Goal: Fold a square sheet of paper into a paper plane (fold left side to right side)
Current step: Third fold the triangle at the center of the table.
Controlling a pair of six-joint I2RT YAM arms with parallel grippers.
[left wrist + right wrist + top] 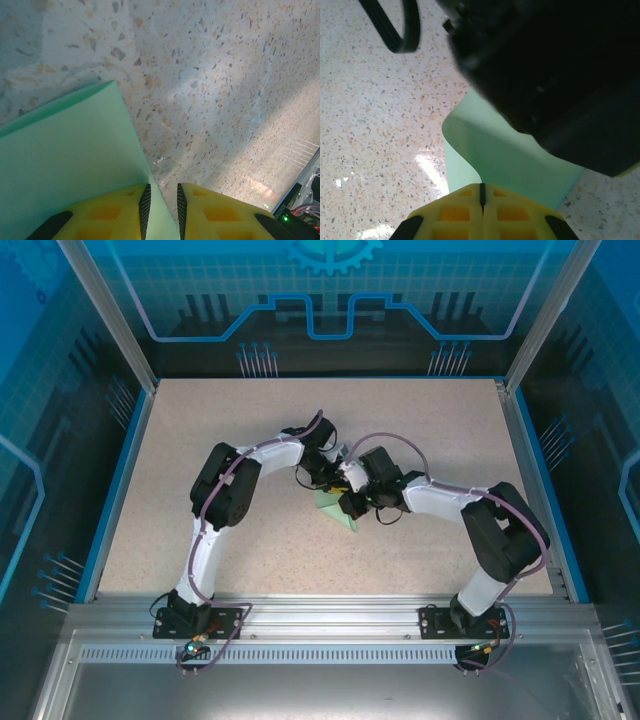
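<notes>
A speckled beige tabletop (pixel 260 560) lies within a blue border (pixel 120 480); translucent blue circuit-patterned panels (pixel 400 280) stand behind, an aluminium rail (pixel 330 612) in front.

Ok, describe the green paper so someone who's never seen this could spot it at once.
Start at the speckled beige table, at its middle where the left arm and right arm meet. The paper pokes out beneath them: thin, pale mint, the only green thing.

Crowded middle
Left end effector (pixel 163 195) and right end effector (pixel 481 187) crowd together over the square sheet of paper (pixel 65 160); surrounding desk (pixel 430 430) free.
</notes>
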